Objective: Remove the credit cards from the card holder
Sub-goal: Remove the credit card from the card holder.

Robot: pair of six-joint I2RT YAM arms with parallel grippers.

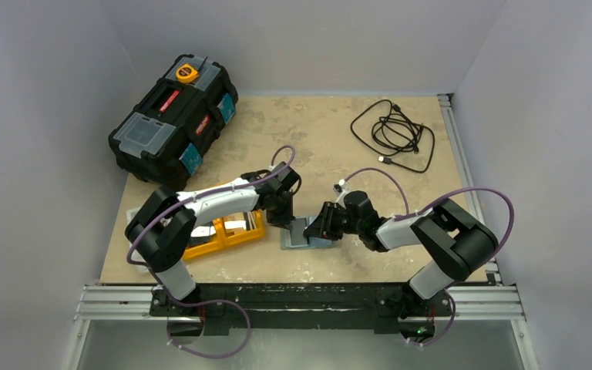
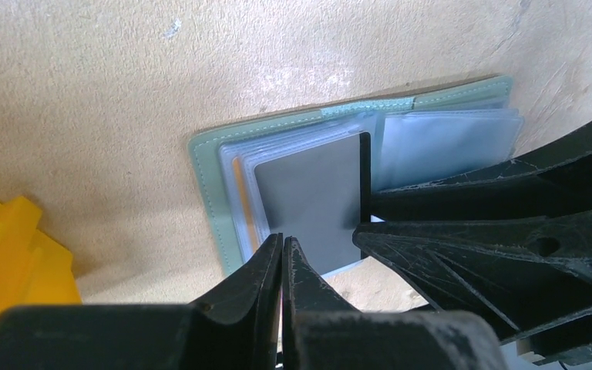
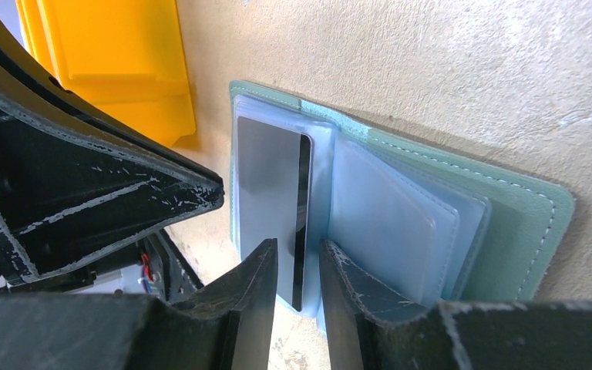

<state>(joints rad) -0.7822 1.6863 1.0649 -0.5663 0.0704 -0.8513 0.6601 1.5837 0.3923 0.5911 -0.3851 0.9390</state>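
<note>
The grey-green card holder lies open on the table, its pale blue sleeves up. A dark grey credit card with a black stripe sits in the left sleeve. My left gripper is shut, its tips over the card's left edge, with nothing visible between them. My right gripper is narrowly open, and its fingers straddle the striped near edge of the card. Other cards are hidden inside the sleeves.
An orange tray stands just left of the card holder. A black toolbox is at the back left. A coiled black cable lies at the back right. The two grippers crowd each other over the card holder.
</note>
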